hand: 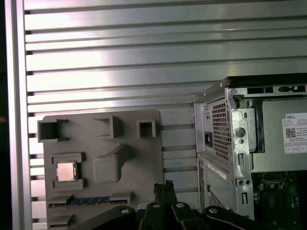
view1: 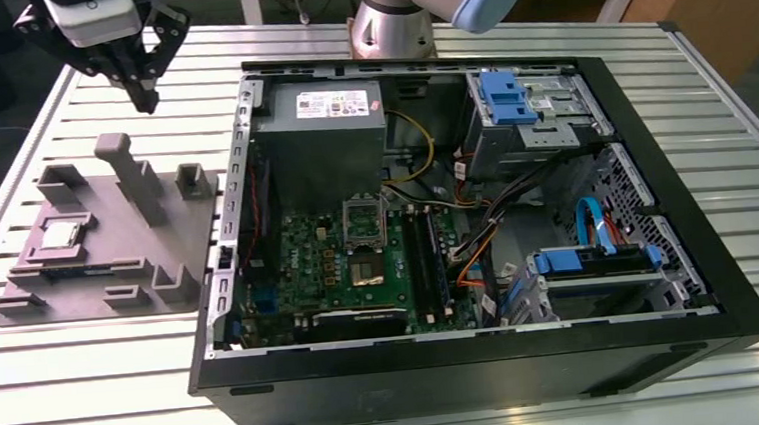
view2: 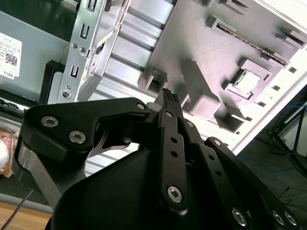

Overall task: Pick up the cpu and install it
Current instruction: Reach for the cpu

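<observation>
Aluminium slatted worktop (view1: 84, 393) carries everything. Large black open computer case (view1: 472, 381) fills the centre and right of the exterior view with its side panel off. Inside it, the green motherboard (view1: 336, 271) sits at lower centre and the grey power supply box with white label (view1: 320, 126) is above it. The hinged silver socket frame (view1: 364, 217) lies on the board between those two.

Flat grey plastic fixture tray (view1: 188, 241) with raised blocks and pockets sits at mid left of the frame, just beside the case. Grey robot arm (view1: 399, 11) enters at top centre.

Black metal fingers (view1: 143, 87) hang at upper left of the exterior view, tips pointing down. They are pressed together with nothing between them, and both wrist views show the same.

Small flat square silver-topped cpu (view1: 60, 235) lies flat in a square pocket on the tray's left part, at mid left of the frame. In the first wrist view the cpu (hand: 66, 171) also sits seated in its pocket, untouched.

Key relation: the cpu is well apart from the fingers. In the exterior view it lies down-frame and a little left of the tips, past the tray's tall post. It is square, so it has no long axis, and its edges run roughly with the tray's edges. One arm only.

Judgement: the pick has not started, since the cpu is not yet grasped and the socket frame is far off to the right.
</observation>
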You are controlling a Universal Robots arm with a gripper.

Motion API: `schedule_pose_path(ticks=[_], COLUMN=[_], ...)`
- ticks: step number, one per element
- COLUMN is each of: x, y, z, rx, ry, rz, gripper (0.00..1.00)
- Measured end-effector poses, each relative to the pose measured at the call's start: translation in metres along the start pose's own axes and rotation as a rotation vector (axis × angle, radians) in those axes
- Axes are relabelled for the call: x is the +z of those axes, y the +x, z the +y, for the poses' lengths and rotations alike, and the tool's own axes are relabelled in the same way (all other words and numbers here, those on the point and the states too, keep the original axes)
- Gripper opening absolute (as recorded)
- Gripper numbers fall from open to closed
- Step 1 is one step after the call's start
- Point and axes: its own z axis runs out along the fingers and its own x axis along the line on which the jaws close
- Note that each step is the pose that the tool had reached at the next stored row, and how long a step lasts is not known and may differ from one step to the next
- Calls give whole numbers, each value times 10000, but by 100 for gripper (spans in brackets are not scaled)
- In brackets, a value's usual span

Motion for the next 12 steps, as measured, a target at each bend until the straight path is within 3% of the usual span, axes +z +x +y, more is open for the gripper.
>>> schedule_pose_path(ticks=[6, 7, 8, 12], x=[0, -1, -1, -1], y=[12, 68, 83, 84], z=[-1, -5, -6, -6], rx=[0, 0, 0, 0], ry=[0, 0, 0, 0], rz=[0, 0, 0, 0], gripper=[10, 10, 10, 10])
